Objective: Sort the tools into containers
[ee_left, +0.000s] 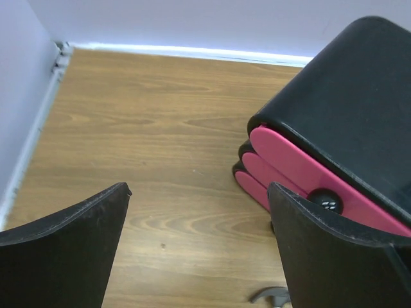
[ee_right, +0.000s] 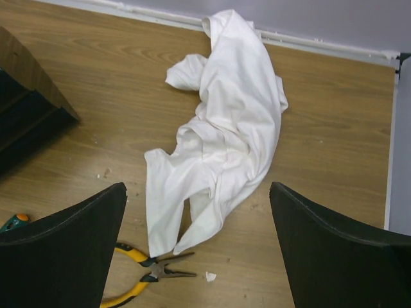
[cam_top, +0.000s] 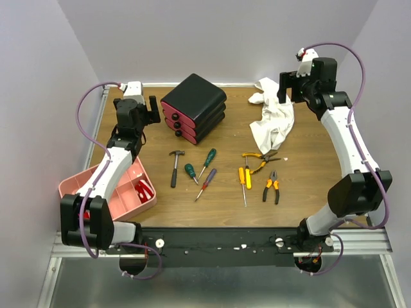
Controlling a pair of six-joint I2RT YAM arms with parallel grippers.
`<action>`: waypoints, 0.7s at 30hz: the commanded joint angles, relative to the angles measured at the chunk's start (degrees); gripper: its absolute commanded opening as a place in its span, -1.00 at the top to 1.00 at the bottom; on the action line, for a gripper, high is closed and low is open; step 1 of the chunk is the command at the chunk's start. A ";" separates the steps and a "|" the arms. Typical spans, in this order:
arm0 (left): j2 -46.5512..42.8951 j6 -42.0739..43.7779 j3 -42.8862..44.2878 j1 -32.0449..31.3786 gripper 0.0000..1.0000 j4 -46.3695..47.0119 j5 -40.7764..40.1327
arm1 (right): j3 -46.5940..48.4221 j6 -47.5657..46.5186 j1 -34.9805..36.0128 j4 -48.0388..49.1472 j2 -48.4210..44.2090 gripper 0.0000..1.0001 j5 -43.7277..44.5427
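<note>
Jaws left and right spread empty; one hammer (cam_top: 174, 168), two pliers (cam_top: 257, 156) (cam_top: 272, 188), three drawers (cam_top: 176, 121).

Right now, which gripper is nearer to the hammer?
Left. The left gripper is beyond the hammer, beside the box; the right gripper is far off, near the cloth.

Wooden table (cam_top: 308, 173) carries a black drawer box (cam_top: 194, 102) at rear centre, with a crumpled white cloth (cam_top: 275, 122) to its right. Lying loose mid-table: hammer (cam_top: 175, 167), long green screwdriver (cam_top: 207, 163), stubby green screwdriver (cam_top: 191, 171), purple screwdriver (cam_top: 205, 185), yellow screwdriver (cam_top: 243, 178), yellow-handled pliers (cam_top: 259, 160), orange-and-black pliers (cam_top: 272, 187). Pink tray (cam_top: 125, 183) sits at the near-left edge.
</note>
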 commanded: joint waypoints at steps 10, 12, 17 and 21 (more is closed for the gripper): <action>9.26 -18.07 13.39 4.72 -0.98 -15.61 -2.17 | 12.77 4.30 0.39 -0.42 13.90 -0.86 -7.28; 10.31 -15.71 14.97 4.98 -0.98 -16.93 -0.08 | 18.22 8.43 0.39 -0.07 19.44 -0.59 -9.47; 12.51 -10.43 17.17 6.91 -0.23 -19.48 15.45 | 27.28 13.34 0.39 1.87 29.73 0.94 -21.25; 14.35 -8.93 16.12 9.64 1.00 -17.82 23.48 | 30.54 14.43 0.74 6.42 35.44 0.99 -30.88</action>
